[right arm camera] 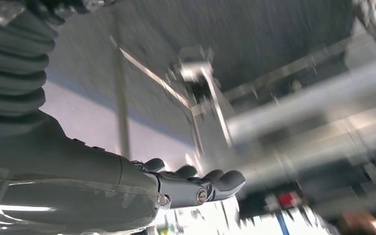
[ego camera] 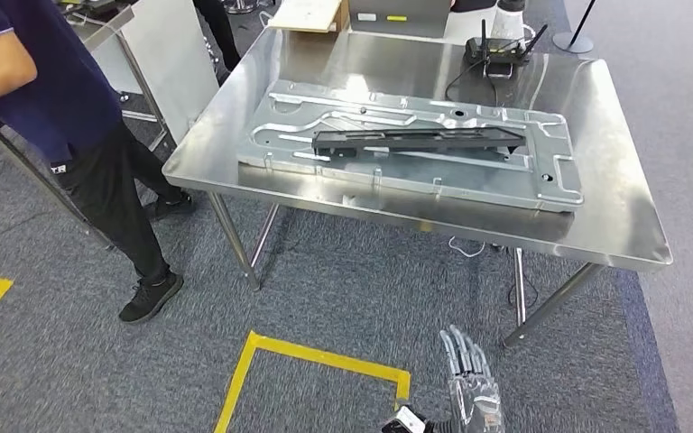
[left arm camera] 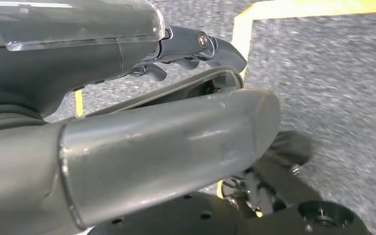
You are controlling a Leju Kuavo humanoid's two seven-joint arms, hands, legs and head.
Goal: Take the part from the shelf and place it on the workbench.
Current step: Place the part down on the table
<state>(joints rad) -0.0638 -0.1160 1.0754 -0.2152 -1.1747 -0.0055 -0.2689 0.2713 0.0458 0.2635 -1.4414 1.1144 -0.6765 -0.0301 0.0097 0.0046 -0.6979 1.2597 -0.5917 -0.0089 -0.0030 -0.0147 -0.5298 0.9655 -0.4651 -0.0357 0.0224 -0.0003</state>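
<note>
Clearly, the head view showed the steel tabletop point(ego camera: 595, 216) carrying a large grey metal panel point(ego camera: 541, 185), and the long black part point(ego camera: 415, 140) lay on top of that panel. A person point(ego camera: 63, 117) in dark clothes stood at the table's left side. Low in this view the right hand point(ego camera: 471, 383) hung with fingers spread and empty; the right wrist view point(right arm camera: 196, 186) confirmed it. The left wrist view showed the left hand point(left arm camera: 176, 54), fingers extended, gripping nothing, over grey carpet point(left arm camera: 333, 73) with yellow tape point(left arm camera: 298, 7).

1. Right hand point(right arm camera: 127, 181): grey ribbed cover, thick grey palm, dark fingers point(right arm camera: 225, 180) stretched out side by side, holding nothing.
2. Silver metal table legs and crossbars point(right arm camera: 293, 105): blurred, beyond the fingertips.
3. Grey carpeted floor point(right arm camera: 225, 29): blurred.
4. Small red item point(right arm camera: 286, 199): too blurred to identify.
</note>
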